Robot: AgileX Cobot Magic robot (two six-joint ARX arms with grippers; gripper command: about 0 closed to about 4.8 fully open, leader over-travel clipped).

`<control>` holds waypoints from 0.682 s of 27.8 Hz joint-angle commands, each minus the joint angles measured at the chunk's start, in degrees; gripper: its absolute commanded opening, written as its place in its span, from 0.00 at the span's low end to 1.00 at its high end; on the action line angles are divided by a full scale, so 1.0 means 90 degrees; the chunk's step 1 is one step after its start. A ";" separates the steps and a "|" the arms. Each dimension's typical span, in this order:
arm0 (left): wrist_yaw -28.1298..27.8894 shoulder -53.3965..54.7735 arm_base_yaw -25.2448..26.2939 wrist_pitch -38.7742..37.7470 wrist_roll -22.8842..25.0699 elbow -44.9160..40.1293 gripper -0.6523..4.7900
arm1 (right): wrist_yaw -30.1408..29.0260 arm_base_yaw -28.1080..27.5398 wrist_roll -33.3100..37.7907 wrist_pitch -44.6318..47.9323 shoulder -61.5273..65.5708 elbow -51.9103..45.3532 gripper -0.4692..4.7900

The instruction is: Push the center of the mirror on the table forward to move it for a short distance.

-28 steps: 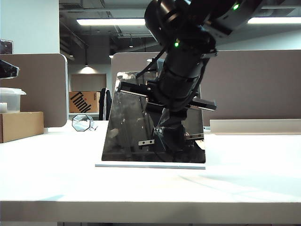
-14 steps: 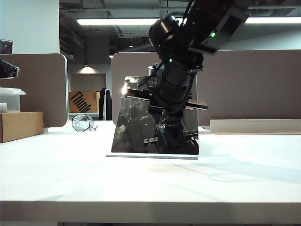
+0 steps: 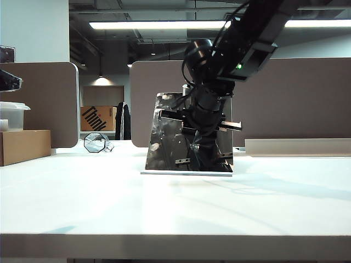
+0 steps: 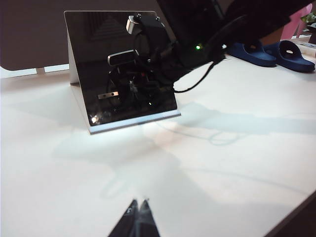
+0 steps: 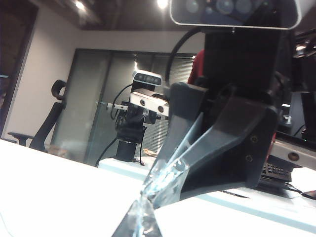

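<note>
The mirror (image 3: 164, 137) is a dark tilted panel on a thin pale base (image 3: 186, 173), standing mid-table (image 3: 164, 213). My right arm (image 4: 207, 34) comes down from the upper right. The right gripper (image 3: 195, 143) is shut, its tip pressed against the middle of the glass. In the right wrist view the shut tips (image 5: 143, 206) meet their own reflection on the mirror (image 5: 74, 123). My left gripper (image 4: 139, 203) is shut on nothing. It hovers over bare table well in front of the mirror (image 4: 94, 54).
At the left stand a small octagonal glass object (image 3: 95, 142), a cardboard box (image 3: 24, 145) and a plastic container (image 3: 11, 116). Brown partition panels (image 3: 290, 98) run behind the table. Blue slippers (image 4: 276, 49) lie beyond the mirror.
The mirror has slid away from the exterior camera and a little to the right, looking smaller now. The right gripper stayed against its centre and moved with it.
</note>
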 commanded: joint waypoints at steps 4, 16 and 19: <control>0.0000 0.0005 0.0000 0.0036 0.0017 -0.0005 0.11 | -0.0027 -0.0279 -0.0243 0.0000 0.0347 0.0658 0.07; 0.0000 0.0005 0.0000 0.0036 0.0017 -0.0005 0.11 | -0.0185 -0.0583 -0.0493 -0.0005 0.1151 0.1916 0.07; 0.0000 0.0005 0.0000 0.0036 0.0017 -0.0005 0.11 | -0.0248 -0.0636 -0.0571 -0.0117 0.1428 0.2361 0.07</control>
